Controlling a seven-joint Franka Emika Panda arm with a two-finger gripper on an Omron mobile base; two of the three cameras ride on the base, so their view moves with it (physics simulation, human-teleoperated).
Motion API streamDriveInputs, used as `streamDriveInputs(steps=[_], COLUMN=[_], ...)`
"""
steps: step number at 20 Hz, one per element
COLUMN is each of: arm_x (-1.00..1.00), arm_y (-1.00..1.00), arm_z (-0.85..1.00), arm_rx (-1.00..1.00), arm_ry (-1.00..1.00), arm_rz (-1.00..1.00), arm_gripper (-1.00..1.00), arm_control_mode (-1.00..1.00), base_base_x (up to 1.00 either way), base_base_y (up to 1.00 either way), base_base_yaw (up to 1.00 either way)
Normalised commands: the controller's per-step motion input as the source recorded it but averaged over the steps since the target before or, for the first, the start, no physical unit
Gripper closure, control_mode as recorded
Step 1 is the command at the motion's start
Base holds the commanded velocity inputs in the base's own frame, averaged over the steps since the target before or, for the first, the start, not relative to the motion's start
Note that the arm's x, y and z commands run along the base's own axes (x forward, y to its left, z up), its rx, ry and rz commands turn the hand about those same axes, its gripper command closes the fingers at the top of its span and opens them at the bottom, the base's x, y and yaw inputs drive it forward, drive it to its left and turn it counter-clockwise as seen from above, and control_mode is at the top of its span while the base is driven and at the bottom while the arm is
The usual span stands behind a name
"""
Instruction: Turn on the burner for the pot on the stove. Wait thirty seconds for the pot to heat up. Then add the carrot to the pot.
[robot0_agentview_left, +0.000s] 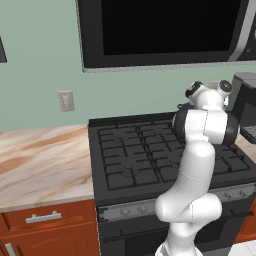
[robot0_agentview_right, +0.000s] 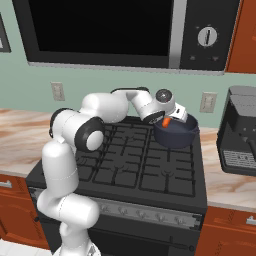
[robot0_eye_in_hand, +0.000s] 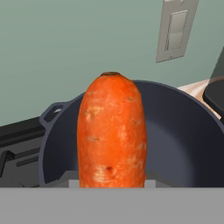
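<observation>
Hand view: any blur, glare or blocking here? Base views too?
Hand view: sharp, flat even light, but the carrot fills the middle and hides much of the pot. Right base view: clear, no glare; pot readable on the stove. Left base view: the arm blocks the pot.

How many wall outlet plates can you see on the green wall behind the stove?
2. One wall plate sits left of the stove, above the marble counter. The other wall plate is right of the pot, beside the black appliance. The arm may hide more.

wall (robot0_agentview_left: 40, 60) pale green | marble counter (robot0_agentview_left: 40, 160) | wood cabinets (robot0_agentview_left: 50, 235) | microwave (robot0_agentview_right: 100, 30)
</observation>
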Motion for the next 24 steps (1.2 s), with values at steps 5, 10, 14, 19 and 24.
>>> streamDriveInputs(steps=[5,10,14,19,24], arm_x=[0.0,0.05,0.16,0.26,0.19], arm_y=[0.0,0.0,-0.03,-0.13,-0.15], arm_z=[0.0,0.0,-0.09,-0.18,-0.14], arm_rx=[0.0,0.0,0.01,0.0,0.02], arm_ry=[0.0,0.0,0.01,0.09,0.14], arm_rz=[0.0,0.0,0.0,0.0,0.0], arm_gripper=[1.0,1.0,1.0,1.0,1.0], arm_control_mode=[-1.0,-1.0,-1.0,-1.0,-1.0], base_base_x=[0.0,0.0,0.0,0.0,0.0], base_base_y=[0.0,0.0,0.0,0.0,0.0], base_base_yaw=[0.0,0.0,0.0,0.0,0.0])
